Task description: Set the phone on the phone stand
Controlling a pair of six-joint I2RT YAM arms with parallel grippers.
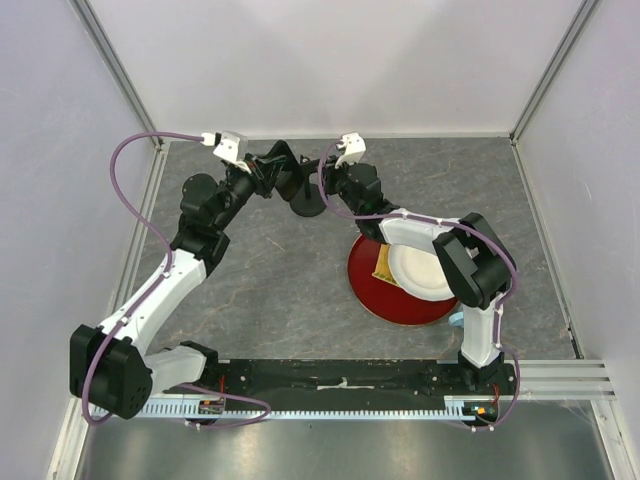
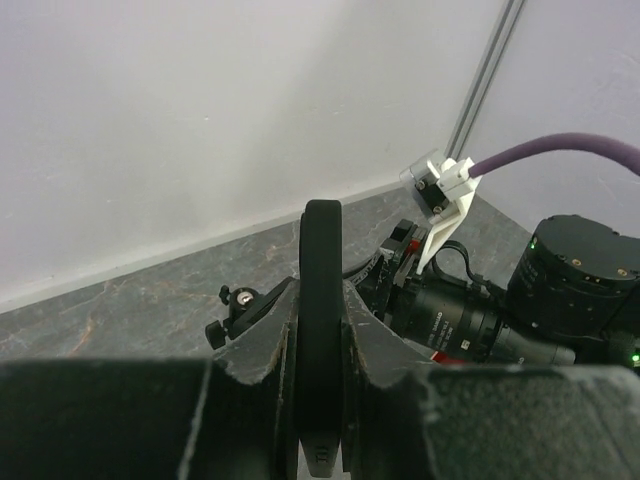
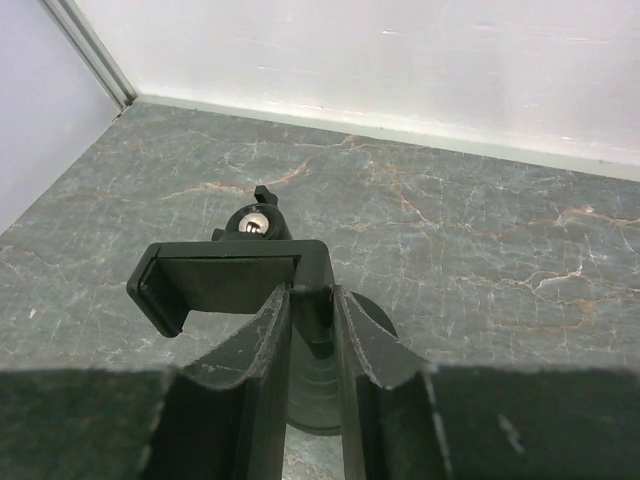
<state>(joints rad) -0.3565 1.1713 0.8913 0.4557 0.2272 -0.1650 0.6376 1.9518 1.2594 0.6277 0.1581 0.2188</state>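
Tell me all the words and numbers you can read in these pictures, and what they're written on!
No word, number or sign can be read in any view.
phone: a tiny stamped mark low on its edge, too small and blurred to read.
phone stand: no writing shows on it.

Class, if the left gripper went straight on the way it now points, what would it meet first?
Most likely the back wall, beyond the phone that the left gripper grips; depth is hard to judge.
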